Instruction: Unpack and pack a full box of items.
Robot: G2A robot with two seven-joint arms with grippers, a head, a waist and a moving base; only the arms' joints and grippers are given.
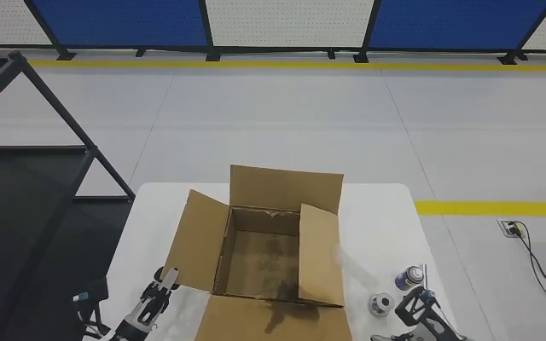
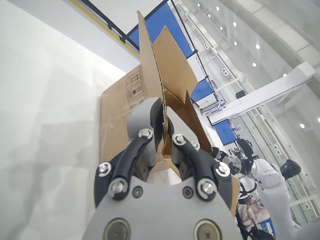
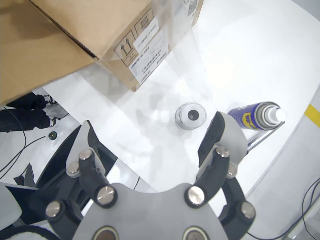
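Observation:
An open cardboard box (image 1: 320, 251) stands in the middle of the white table (image 1: 375, 222), its right flap folded inward over the opening, the other flaps spread and bare cardboard showing inside. My left gripper (image 1: 168, 278) is at the near left, shut on the edge of the box's left flap (image 2: 150, 58); the left gripper (image 2: 162, 122) has the corrugated edge between its fingers. My right gripper (image 1: 416, 298) hangs open at the near right, right gripper (image 3: 153, 136) holding nothing. Just beyond it stand a silver round item (image 3: 190, 118) and a blue spray can (image 3: 255, 116), right of the box (image 3: 100, 13).
The silver item (image 1: 381, 303) and spray can (image 1: 409, 277) sit near the table's right front corner. A black metal frame (image 1: 60, 128) stands left of the table. Bare table surface lies right of the box and behind it.

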